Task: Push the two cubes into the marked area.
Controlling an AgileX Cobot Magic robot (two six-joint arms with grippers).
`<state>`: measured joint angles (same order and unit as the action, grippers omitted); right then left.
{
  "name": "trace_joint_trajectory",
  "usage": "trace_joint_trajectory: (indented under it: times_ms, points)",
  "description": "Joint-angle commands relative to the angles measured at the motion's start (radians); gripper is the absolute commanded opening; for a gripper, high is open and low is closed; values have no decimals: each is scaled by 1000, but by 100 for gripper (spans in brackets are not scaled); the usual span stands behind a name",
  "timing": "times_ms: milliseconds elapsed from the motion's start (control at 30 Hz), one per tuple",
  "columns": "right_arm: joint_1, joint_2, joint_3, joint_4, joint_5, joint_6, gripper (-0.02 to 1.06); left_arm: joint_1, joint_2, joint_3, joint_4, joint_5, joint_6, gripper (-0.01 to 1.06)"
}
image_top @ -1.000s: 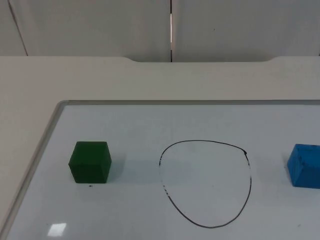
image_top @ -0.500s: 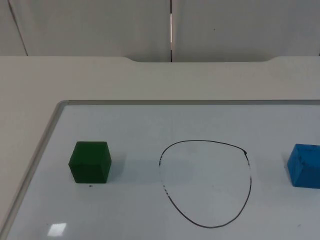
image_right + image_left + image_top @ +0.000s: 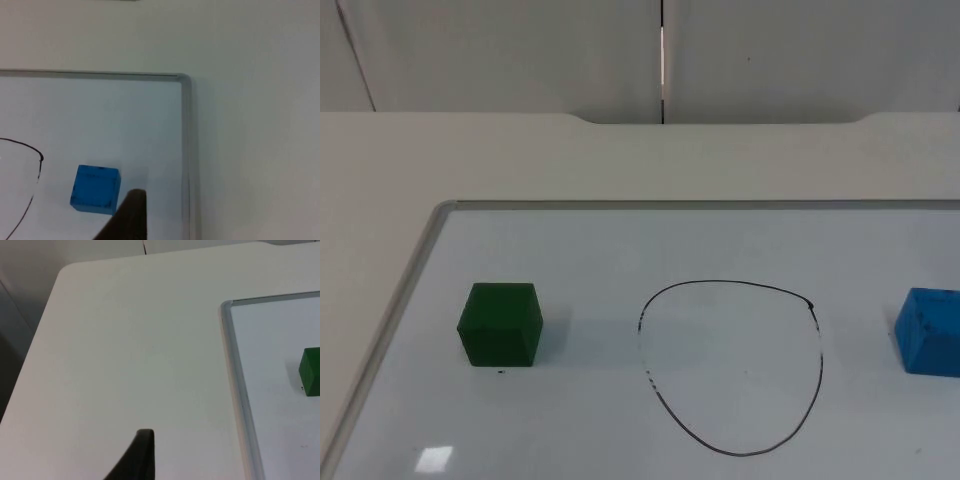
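Observation:
A green cube (image 3: 500,324) rests on the whiteboard (image 3: 620,240), left of a hand-drawn black oval (image 3: 735,365). A blue cube (image 3: 930,332) lies right of the oval, near the picture's edge. Both cubes are outside the line. In the left wrist view my left gripper (image 3: 140,460) hovers over bare table, well clear of the board's frame and of the green cube (image 3: 311,372). My right gripper (image 3: 127,217) is above the board, close beside the blue cube (image 3: 96,187), between it and the board's right frame; part of the oval line (image 3: 36,152) is on the cube's other side.
The whiteboard's raised metal frame (image 3: 410,280) runs along its left and far sides; its corners appear as frame (image 3: 235,385) and frame (image 3: 186,150). White table top (image 3: 640,160) surrounds the board and ends at the grey partition wall (image 3: 520,50).

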<state>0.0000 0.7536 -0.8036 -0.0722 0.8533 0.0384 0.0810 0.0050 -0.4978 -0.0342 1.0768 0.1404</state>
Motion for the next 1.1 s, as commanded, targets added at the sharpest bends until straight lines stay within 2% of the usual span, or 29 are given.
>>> trace_joint_trajectory:
  times_ms: [0,333,467,633,667,767,967,1067]
  points:
    - [-5,22,-6,3,-15,-4,105,2,-5,3,-8,0,-3,105]
    - [-5,84,-4,3,-45,4,102,2,-5,3,-8,0,-3,105]
    - [-5,91,-4,4,-49,6,94,2,-5,3,-8,0,-3,105]
    - [-5,91,-4,4,-73,19,71,2,-5,3,-8,0,-3,105]
    - [-5,91,-4,4,-73,19,71,2,-5,3,-8,0,-3,105]
    - [-5,91,-4,4,-75,21,63,2,-5,3,-8,0,-3,105]
    - [-5,91,-4,4,-81,23,62,2,-5,3,-8,0,-3,105]
    - [-5,91,-4,4,-90,23,62,2,-5,3,-10,0,-54,105]
